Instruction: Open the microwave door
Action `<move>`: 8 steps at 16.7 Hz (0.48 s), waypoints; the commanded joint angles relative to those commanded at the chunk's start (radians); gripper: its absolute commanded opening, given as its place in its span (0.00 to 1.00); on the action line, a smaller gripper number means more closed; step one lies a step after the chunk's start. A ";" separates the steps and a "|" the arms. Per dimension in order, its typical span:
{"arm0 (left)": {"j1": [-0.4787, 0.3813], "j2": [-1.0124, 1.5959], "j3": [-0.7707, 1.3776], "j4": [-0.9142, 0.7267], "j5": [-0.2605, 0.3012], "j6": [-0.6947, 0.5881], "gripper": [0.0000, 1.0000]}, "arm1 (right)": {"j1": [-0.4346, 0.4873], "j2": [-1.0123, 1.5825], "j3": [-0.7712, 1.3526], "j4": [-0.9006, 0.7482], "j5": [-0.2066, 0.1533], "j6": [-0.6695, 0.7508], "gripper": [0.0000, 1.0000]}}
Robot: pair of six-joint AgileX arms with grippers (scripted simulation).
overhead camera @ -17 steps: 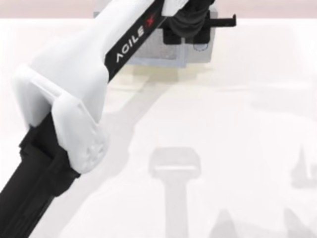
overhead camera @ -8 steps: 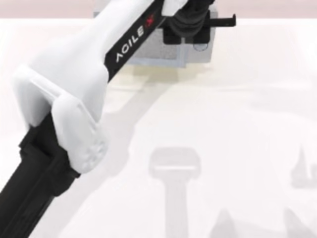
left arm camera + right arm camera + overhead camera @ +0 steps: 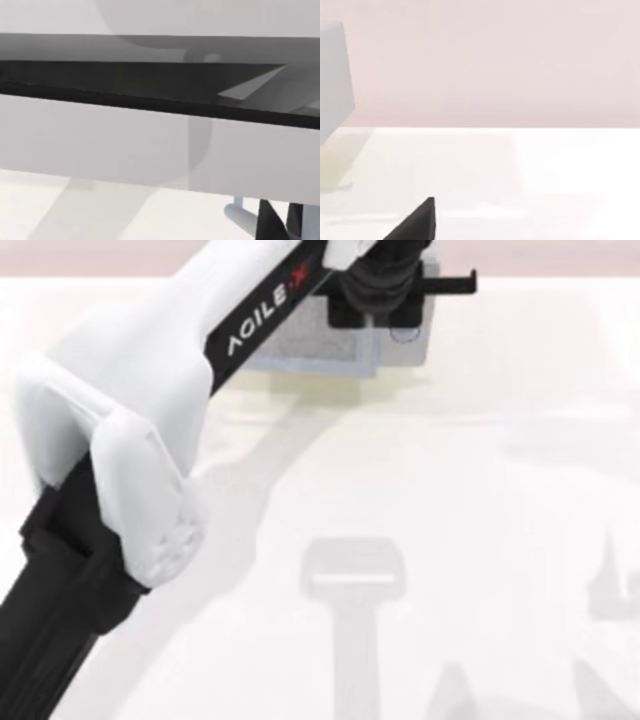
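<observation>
Since earlier, left arm [image 3: 150, 430] swung leftward; left gripper [image 3: 385, 295] at microwave door [image 3: 310, 345], finger state unclear; hold may slip.

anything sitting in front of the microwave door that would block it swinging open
Nothing visible does. In the top view the table in front of the microwave door carries only shadows, no objects. The left gripper is already at the microwave itself, and its arm hides part of the door's left side.

A rendered test scene, not a real room: a bare white table [image 3: 480, 490], a blank pinkish wall [image 3: 495, 60], flat shading
</observation>
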State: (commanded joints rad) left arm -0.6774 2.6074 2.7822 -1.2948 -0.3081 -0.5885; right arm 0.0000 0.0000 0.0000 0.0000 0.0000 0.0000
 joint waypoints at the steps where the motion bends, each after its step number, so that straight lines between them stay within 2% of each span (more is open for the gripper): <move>1: 0.002 -0.027 -0.056 0.026 0.003 0.009 0.00 | 0.000 0.000 0.000 0.000 0.000 0.000 1.00; 5: 0.005 -0.141 -0.295 0.138 0.018 0.047 0.00 | 0.000 0.000 0.000 0.000 0.000 0.000 1.00; 8: 0.006 -0.191 -0.379 0.189 0.026 0.064 0.00 | 0.000 0.000 0.000 0.000 0.000 0.000 1.00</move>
State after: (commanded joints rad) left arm -0.6713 2.4162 2.4036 -1.1062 -0.2822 -0.5247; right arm 0.0000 0.0000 0.0000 0.0000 0.0000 0.0000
